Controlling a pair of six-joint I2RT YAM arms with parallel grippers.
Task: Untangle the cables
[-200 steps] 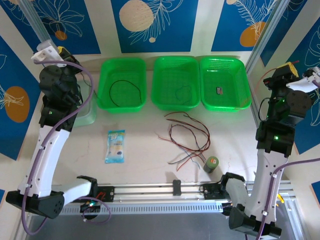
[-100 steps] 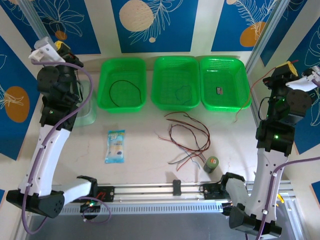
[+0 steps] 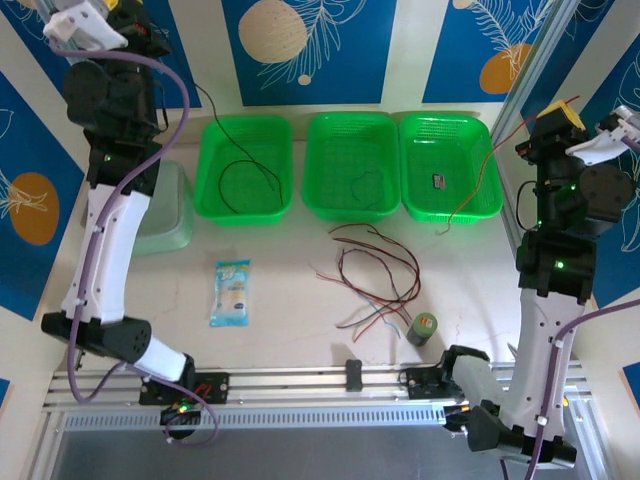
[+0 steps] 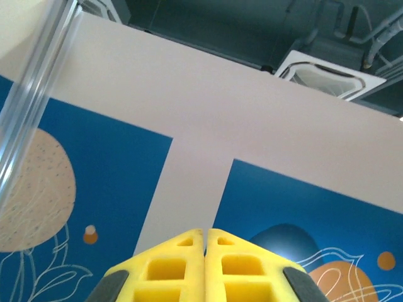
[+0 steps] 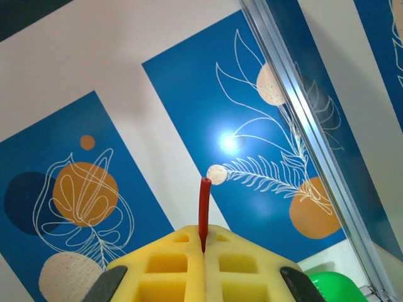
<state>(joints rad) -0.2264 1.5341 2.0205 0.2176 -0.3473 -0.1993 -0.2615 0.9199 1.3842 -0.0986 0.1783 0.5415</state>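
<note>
Right hand [image 5: 204, 245], high above the table's right edge, is clamped on a red cable [image 5: 204, 204] whose tail dangles across the right green basket [image 3: 492, 205]. Left hand [image 4: 206, 258], closed tight above the far left corner, seems to pinch a black cable [image 3: 243, 170] running up out of the left green basket [image 3: 208, 205]. Either thin wire could slip free, or snag a rim and drag its basket. Other cables [image 3: 375, 275] lie tangled toward the table's front edge.

Only a short bit of the red cable [image 5: 204, 211] is hidden behind the right end effector [image 5: 204, 242]. The dark item [image 3: 441, 181] in the right basket [image 3: 480, 205] is too small to name, perhaps a tag.
</note>
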